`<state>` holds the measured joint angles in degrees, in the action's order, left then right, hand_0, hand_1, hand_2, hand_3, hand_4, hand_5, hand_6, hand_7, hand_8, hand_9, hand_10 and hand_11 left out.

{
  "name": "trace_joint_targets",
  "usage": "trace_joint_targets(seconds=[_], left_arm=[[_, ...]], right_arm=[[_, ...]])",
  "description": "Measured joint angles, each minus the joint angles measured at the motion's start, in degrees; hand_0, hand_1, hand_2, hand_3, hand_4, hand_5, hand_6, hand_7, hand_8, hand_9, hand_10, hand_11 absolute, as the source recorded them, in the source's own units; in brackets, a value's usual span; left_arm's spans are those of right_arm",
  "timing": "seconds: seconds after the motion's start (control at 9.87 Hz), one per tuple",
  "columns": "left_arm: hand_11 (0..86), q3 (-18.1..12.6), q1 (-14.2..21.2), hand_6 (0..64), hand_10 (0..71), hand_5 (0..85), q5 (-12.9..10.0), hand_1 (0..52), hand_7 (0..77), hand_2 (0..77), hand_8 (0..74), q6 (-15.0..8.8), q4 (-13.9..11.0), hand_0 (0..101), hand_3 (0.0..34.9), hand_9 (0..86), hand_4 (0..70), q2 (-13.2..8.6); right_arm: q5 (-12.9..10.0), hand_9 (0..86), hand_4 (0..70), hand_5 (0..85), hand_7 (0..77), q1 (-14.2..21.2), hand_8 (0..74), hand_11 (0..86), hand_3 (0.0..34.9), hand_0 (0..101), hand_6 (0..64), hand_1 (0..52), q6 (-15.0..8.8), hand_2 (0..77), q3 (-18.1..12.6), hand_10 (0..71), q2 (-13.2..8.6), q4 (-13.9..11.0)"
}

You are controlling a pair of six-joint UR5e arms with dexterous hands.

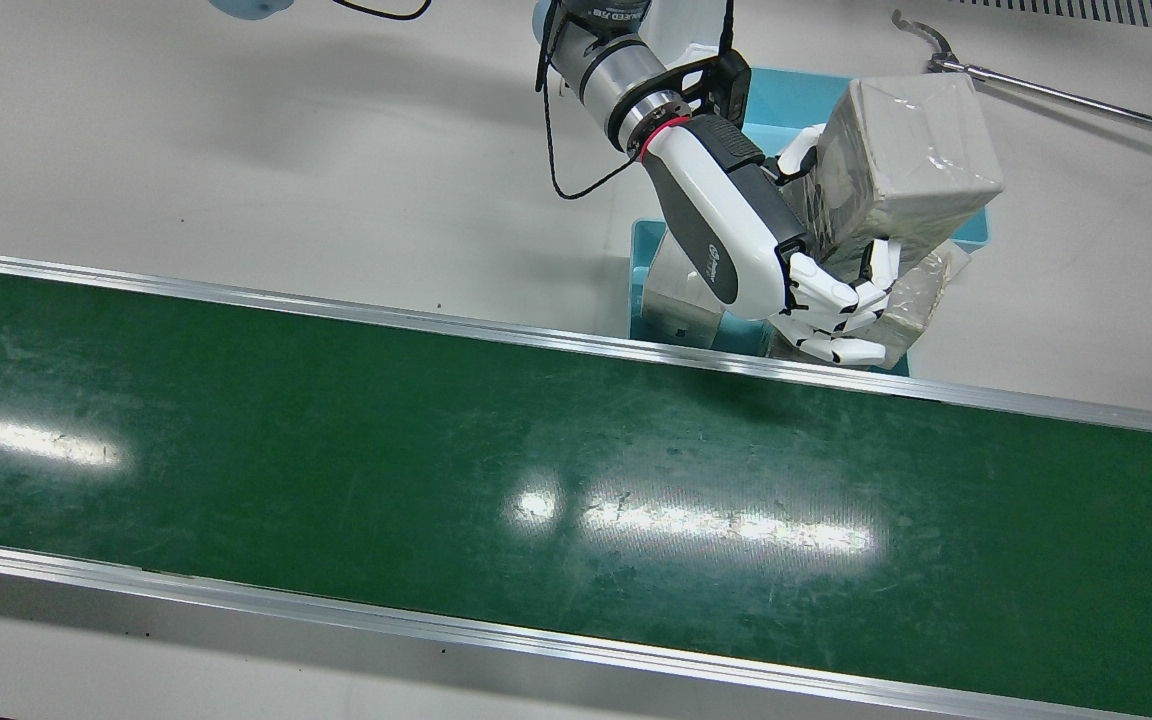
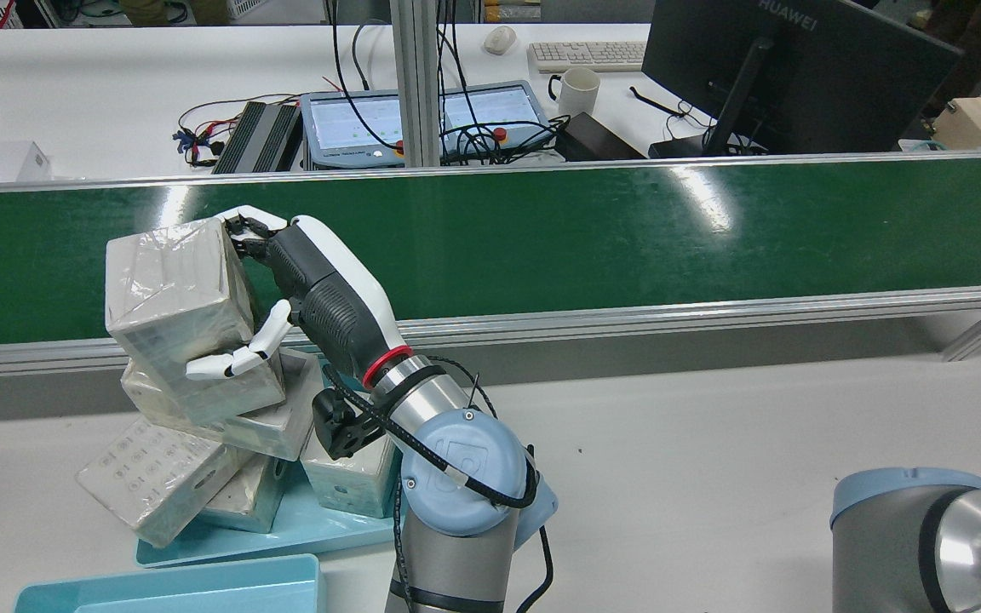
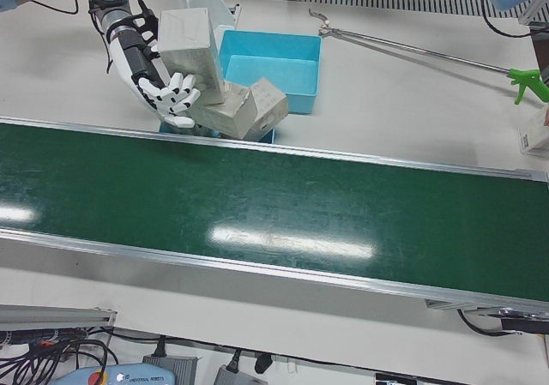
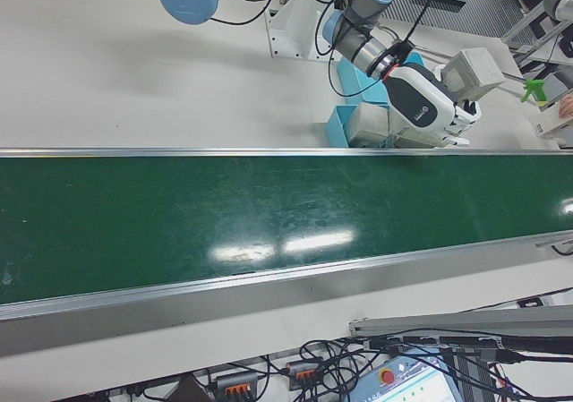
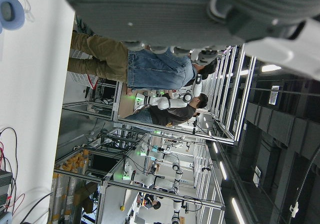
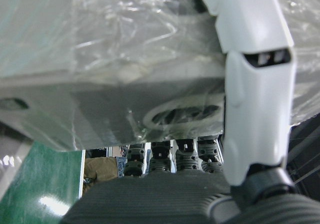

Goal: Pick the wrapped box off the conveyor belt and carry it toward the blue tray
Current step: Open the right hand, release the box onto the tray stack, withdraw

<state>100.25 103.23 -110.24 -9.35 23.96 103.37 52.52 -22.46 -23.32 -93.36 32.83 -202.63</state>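
Green conveyor belt (image 1: 336,440) bare; right hand (image 1: 736,240) fingers (image 1: 836,295) clamping wrapped box (image 1: 901,150), tilted, above blue tray (image 1: 648,250) pile

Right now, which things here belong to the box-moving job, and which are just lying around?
Part of the job:
right hand
wrapped box, held in its fingers
blue tray
conveyor belt

Lying about:
grabber tool
mug
keyboard
monitor

white table (image 2: 712,477) | black monitor (image 2: 797,68) | keyboard (image 2: 588,55) | mug (image 2: 577,89)
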Motion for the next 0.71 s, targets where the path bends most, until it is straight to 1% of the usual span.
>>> trace_joint_targets(seconds=[0.1, 0.2, 0.3, 0.41, 0.51, 0.61, 0.71], left_arm=[[0.5, 0.0, 0.0, 0.5, 0.5, 1.1, 0.0, 0.0, 0.5, 1.1, 0.5, 0.0, 0.0, 0, 0.0, 0.0, 0.5, 0.0], [0.5, 0.0, 0.0, 0.5, 0.5, 1.1, 0.0, 0.0, 0.5, 1.1, 0.5, 0.0, 0.0, 0, 0.0, 0.0, 0.5, 0.0], [0.5, 0.0, 0.0, 0.0, 0.5, 1.1, 0.0, 0.0, 0.5, 1.1, 0.5, 0.0, 0.0, 0, 0.0, 0.0, 0.5, 0.0], [0.5, 0.0, 0.0, 0.0, 0.0, 1.1, 0.0, 0.0, 0.5, 1.1, 0.5, 0.0, 0.0, 0, 0.0, 0.5, 0.5, 0.0], [0.5, 0.0, 0.0, 0.5, 0.5, 1.1, 0.0, 0.0, 0.5, 0.5, 0.5, 0.0, 0.0, 0, 0.0, 0.0, 0.5, 0.0], [0.5, 0.0, 0.0, 0.5, 0.5, 1.1, 0.0, 0.0, 0.5, 1.1, 0.5, 0.0, 0.0, 0, 0.0, 0.0, 0.5, 0.0], [0.5, 0.0, 0.0, 0.5, 0.5, 1.1, 0.0, 0.0, 0.5, 1.1, 0.5, 0.0, 0.0, 0, 0.0, 0.5, 0.5, 0.0]], right_arm=[[0.0, 34.4, 17.5, 44.7, 43.6, 0.0, 17.5, 3.8, 1.5, 50, 44.2, 0.5, 0.0, 38.2, -0.5, 0.5, 0.5, 0.0], [0.0, 34.4, 17.5, 44.7, 43.6, 0.0, 17.5, 3.8, 1.5, 50, 44.2, 0.5, 0.0, 38.2, -1.0, 0.5, 0.9, 0.0], [-0.1, 8.2, 13.6, 29.5, 43.6, 0.0, 11.4, 1.6, 6.0, 50, 44.2, 1.6, 0.0, 36.0, -1.6, 0.0, 1.4, 0.0], [-0.1, 4.9, 12.0, 22.9, 43.6, 0.0, 10.9, 1.6, 6.0, 50, 44.2, 1.6, 0.0, 32.2, -2.3, 0.0, 1.9, 0.0], [-0.1, 4.9, 12.0, 22.9, 43.6, 0.0, 10.9, 1.6, 6.0, 50, 44.2, 1.6, 0.0, 32.2, -2.9, 0.0, 2.4, 0.0], [0.0, 3.8, 9.3, 12.5, 39.8, 0.0, 7.6, 1.1, 6.0, 50, 38.2, 13.6, 0.0, 13.6, -3.8, 0.0, 3.0, 0.0], [0.0, 3.8, 9.3, 12.5, 39.8, 0.0, 7.6, 1.1, 6.0, 50, 38.2, 13.6, 0.0, 13.6, -4.6, 0.0, 3.9, -0.1]])
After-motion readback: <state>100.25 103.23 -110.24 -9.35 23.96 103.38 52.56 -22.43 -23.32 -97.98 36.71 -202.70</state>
